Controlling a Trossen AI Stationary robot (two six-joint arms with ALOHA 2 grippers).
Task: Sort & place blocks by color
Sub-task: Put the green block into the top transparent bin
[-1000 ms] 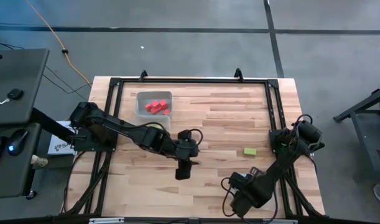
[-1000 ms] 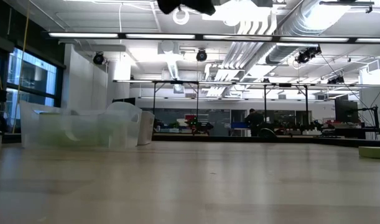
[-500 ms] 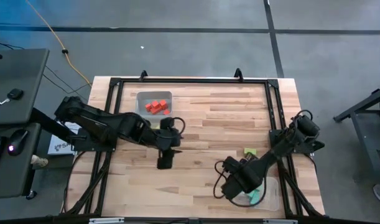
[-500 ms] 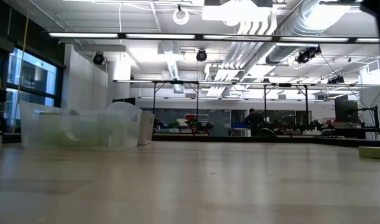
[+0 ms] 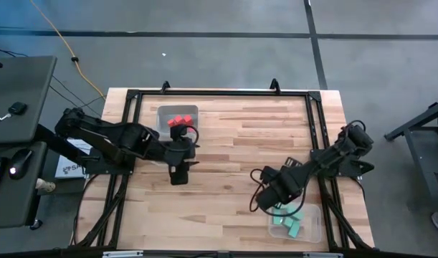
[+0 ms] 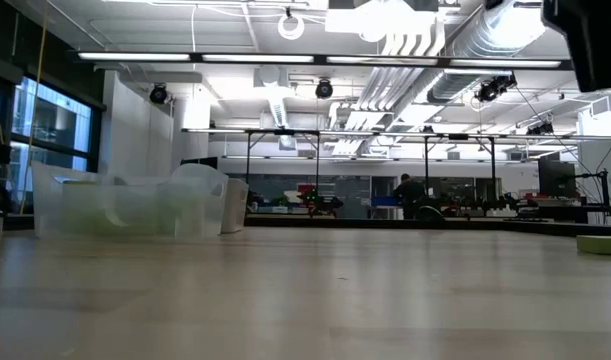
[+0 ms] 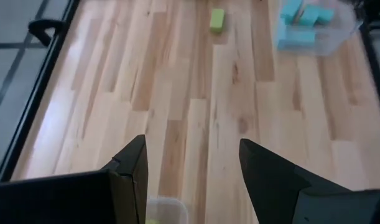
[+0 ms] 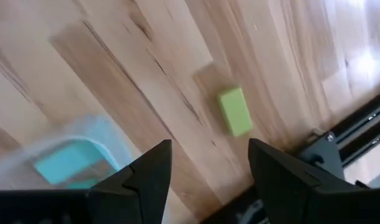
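Observation:
One lime green block [image 8: 234, 111] lies flat on the wood at the table's right [image 7: 217, 20] [image 6: 600, 243]; in the high view my right arm covers it. Red blocks [image 5: 177, 120] lie in a clear tub at the far left. Teal blocks [image 5: 287, 223] lie in a clear tub at the near right [image 7: 306, 23]. My left gripper [image 5: 177, 175] [image 7: 191, 142] hangs open and empty just on the near side of the red tub. My right gripper [image 5: 265, 201] [image 8: 208, 144] is open and empty, above the table between the teal tub and the green block.
Another clear tub [image 7: 165, 213] with something lime green in it sits under my left arm; in the low view the tubs [image 6: 125, 205] stand at the left. A black frame [image 5: 313, 129] runs around the table. The middle of the table [image 5: 233, 158] is bare wood.
My left gripper has risen and drawn back toward the table's left and far edge, ending next to the red tub. My right gripper has risen and gone toward the far edge, uncovering the teal tub. Both stay open and empty. No block has moved.

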